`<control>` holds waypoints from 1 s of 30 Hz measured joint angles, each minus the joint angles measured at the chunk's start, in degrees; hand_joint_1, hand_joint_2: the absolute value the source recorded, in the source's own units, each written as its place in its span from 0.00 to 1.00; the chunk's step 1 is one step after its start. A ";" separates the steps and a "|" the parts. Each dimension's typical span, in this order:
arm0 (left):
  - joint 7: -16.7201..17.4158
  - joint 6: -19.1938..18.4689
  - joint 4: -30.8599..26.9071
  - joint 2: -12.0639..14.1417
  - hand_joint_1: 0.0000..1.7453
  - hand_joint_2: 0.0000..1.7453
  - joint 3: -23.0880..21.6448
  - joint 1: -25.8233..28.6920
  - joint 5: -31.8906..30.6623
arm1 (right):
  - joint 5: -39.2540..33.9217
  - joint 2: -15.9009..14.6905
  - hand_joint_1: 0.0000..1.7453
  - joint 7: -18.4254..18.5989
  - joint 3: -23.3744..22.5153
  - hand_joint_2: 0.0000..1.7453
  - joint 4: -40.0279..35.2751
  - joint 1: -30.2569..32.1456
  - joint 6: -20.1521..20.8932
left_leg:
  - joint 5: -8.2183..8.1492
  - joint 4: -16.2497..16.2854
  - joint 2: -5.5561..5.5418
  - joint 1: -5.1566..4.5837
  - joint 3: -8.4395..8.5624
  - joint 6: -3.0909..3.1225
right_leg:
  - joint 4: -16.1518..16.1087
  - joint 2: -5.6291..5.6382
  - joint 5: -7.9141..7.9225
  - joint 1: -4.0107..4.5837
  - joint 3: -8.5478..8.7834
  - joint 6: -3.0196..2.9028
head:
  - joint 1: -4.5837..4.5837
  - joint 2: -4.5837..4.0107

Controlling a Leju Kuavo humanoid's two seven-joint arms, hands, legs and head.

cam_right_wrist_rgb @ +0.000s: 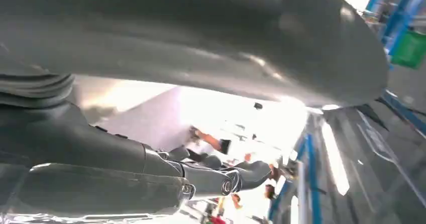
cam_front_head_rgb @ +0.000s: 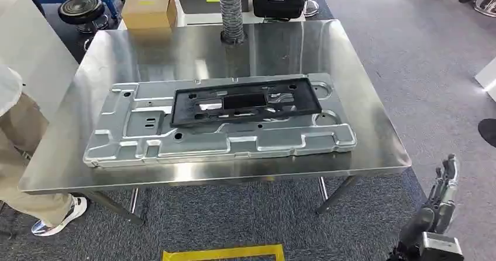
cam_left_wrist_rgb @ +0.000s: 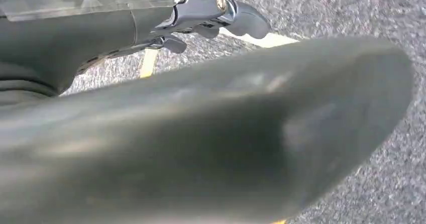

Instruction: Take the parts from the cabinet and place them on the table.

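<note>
Right hand point(cam_front_head_rgb: 443, 192) hangs empty, fingers loosely apart; left hand point(cam_left_wrist_rgb: 211, 18) unreadable. Ahead-left on bench point(cam_front_head_rgb: 380, 147), steel panel point(cam_front_head_rgb: 222, 135) and black frame point(cam_front_head_rgb: 245, 102): stiff, sharp-edged; we'd grip long edges.

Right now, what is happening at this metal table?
Nothing is being handled at the moment. A large stamped silver panel lies flat on the steel table, with a black frame resting on top of it. The robot's right hand hangs open and empty beside the table. A person stands at the table's left side.
</note>
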 joint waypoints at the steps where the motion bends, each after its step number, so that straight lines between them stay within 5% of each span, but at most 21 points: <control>1: 0.00 -0.02 0.00 -0.29 0.00 0.00 0.04 0.08 -0.26 | 0.02 0.33 0.00 -0.04 -0.81 0.00 0.74 -0.01 0.66 | 1.01 -0.64 0.39 0.66 -0.29 0.30 | 0.43 0.11 -0.42 -0.09 -0.31 0.30 | -0.11 0.00; 2: 0.11 -0.02 0.00 -0.28 0.00 0.00 0.09 0.00 -0.28 | 0.26 0.87 0.00 -0.04 -1.62 0.00 1.79 0.04 1.18 | 1.71 -0.75 0.53 0.57 -1.07 0.92 | 2.06 0.40 -3.47 -0.16 -1.14 0.58 | 0.04 0.00; 4: 0.28 0.02 -0.02 -0.31 0.00 0.00 0.15 -0.03 -0.39 | 1.80 1.22 0.00 0.24 -3.04 0.00 3.63 -0.05 1.55 | 2.92 -0.62 0.58 0.51 -2.71 1.16 | 9.58 0.43 -10.27 -0.57 -3.29 1.15 | 0.33 0.02; 5: 0.39 0.06 -0.02 -0.31 0.00 0.00 0.30 -0.01 -0.48 | 2.87 1.60 0.00 0.28 -3.80 0.00 4.70 -0.08 1.68 | 3.54 -0.51 0.63 0.49 -3.53 1.11 | 14.08 0.43 -12.63 -0.76 -4.33 1.50 | 0.26 0.02; 6: 0.50 0.11 -0.02 -0.33 0.00 0.00 0.46 -0.02 -0.50 | 3.92 2.03 0.00 0.75 -4.69 0.00 6.00 -0.09 2.16 | 4.10 -0.25 0.67 0.50 -4.47 1.03 | 17.14 0.42 -13.13 -0.92 -4.75 1.76 | 0.35 0.00; 8: 0.55 0.18 -0.02 -0.37 0.00 0.00 0.72 -0.02 -0.55 | 5.36 2.62 0.00 1.20 -5.84 0.00 8.51 -0.22 2.84 | 5.05 0.52 0.68 0.61 -6.27 0.69 | 16.24 0.42 -9.69 -1.42 -2.20 2.18 | 0.33 0.02; 10: 0.55 0.24 -0.02 -0.48 0.00 0.00 0.98 -0.03 -0.81 | 7.47 3.23 0.00 1.25 -7.10 0.00 11.59 -0.90 3.12 | 5.66 1.53 0.65 0.76 -8.11 0.15 | 7.31 0.41 -6.52 -1.83 4.30 2.35 | 0.33 0.02; 11: 0.52 0.24 -0.02 -0.50 0.00 0.00 1.05 -0.07 -0.96 | 9.12 3.45 0.00 1.16 -7.76 0.00 13.51 -1.74 2.86 | 5.90 2.21 0.67 0.74 -8.75 -0.16 | 1.95 0.48 -7.98 -1.93 7.88 2.24 | 0.33 0.02; 12: 0.48 0.22 -0.02 -0.57 0.00 0.00 1.09 -0.10 -1.18 | 11.07 3.60 0.00 0.99 -8.58 0.00 16.24 -2.72 2.08 | 6.15 2.67 0.67 0.61 -9.26 -0.53 | -1.12 0.66 -9.14 -1.30 9.32 1.60 | 0.28 0.02; 16: 0.17 -0.28 -0.02 -0.74 0.00 0.00 1.40 -0.06 -2.08 | 16.27 3.76 0.00 -0.11 -12.81 0.00 30.03 -6.56 -2.07 | 7.77 2.34 0.55 1.03 -9.60 -2.12 | -1.08 0.54 -7.40 -1.16 7.94 -0.48 | 0.35 0.02; 18: 0.13 -0.50 -0.02 -0.85 0.00 0.00 1.51 0.01 -2.49 | 18.41 3.43 0.00 -2.47 -15.50 0.00 39.77 -9.24 -5.95 | 1.69 6.57 0.50 1.25 -11.31 -2.46 | -1.07 0.31 -6.10 -1.12 6.42 -1.41 | 0.13 0.00; 20: 0.13 -0.59 -0.02 -0.85 0.00 0.00 1.53 -0.08 -2.93 | 19.48 2.09 0.00 -2.51 -18.49 0.00 50.27 -11.58 -8.30 | -4.61 15.53 0.50 1.25 -13.71 -2.76 | -1.02 0.25 -4.73 -0.81 4.62 -1.57 | 0.04 0.02; 21: 0.13 -0.59 -0.02 -0.81 0.00 0.00 1.57 -0.09 -3.26 | 20.35 1.24 0.00 -1.81 -19.94 0.00 55.69 -12.64 -9.38 | -5.67 18.96 0.50 1.23 -14.23 -2.80 | -0.90 0.25 -4.09 -0.69 3.68 -1.53 | -0.02 0.02; 23: 0.13 -0.59 -0.02 -0.72 0.00 0.00 1.79 -0.06 -3.39 | 21.07 -0.38 0.00 0.07 -22.36 0.00 65.00 -13.72 -10.04 | -2.69 19.65 0.49 1.19 -12.16 -2.61 | -0.57 0.00 -3.02 -0.55 1.99 -1.40 | 0.02 0.02; 25: 0.13 -0.61 -0.02 -0.72 0.00 0.00 1.97 -0.09 -3.47 | 21.07 -1.51 0.00 0.31 -24.48 0.00 71.85 -14.15 -10.04 | 1.31 11.88 0.45 1.03 -5.81 -2.04 | 0.12 -0.09 -2.22 -0.47 0.35 -1.19 | 0.00 0.02; 27: 0.13 -0.61 -0.11 -0.42 0.00 0.00 2.10 -0.43 -3.50 | 21.20 -2.01 0.00 0.68 -25.62 0.00 76.50 -14.91 -10.04 | -1.30 1.22 0.41 0.60 1.11 -1.04 | 0.62 0.08 -1.32 -0.23 -0.56 -0.73 | 0.02 0.02; 28: 0.04 -0.63 -0.11 -0.42 0.00 0.00 2.19 -0.58 -3.61 | 22.06 -2.43 0.00 2.85 -26.01 0.00 78.23 -15.21 -9.97 | -1.69 0.20 0.53 0.56 1.35 -0.97 | 0.52 -0.01 -0.83 -0.32 -0.59 -0.37 | 0.09 0.02; 30: -0.02 -0.85 -0.11 -0.31 0.00 0.00 2.34 -0.59 -4.15 | 25.52 -3.08 0.00 13.10 -26.25 0.00 82.12 -15.86 -8.33 | -1.06 0.27 0.52 0.11 0.70 -0.10 | -0.05 -0.04 0.29 -0.65 -0.54 0.39 | -0.22 0.02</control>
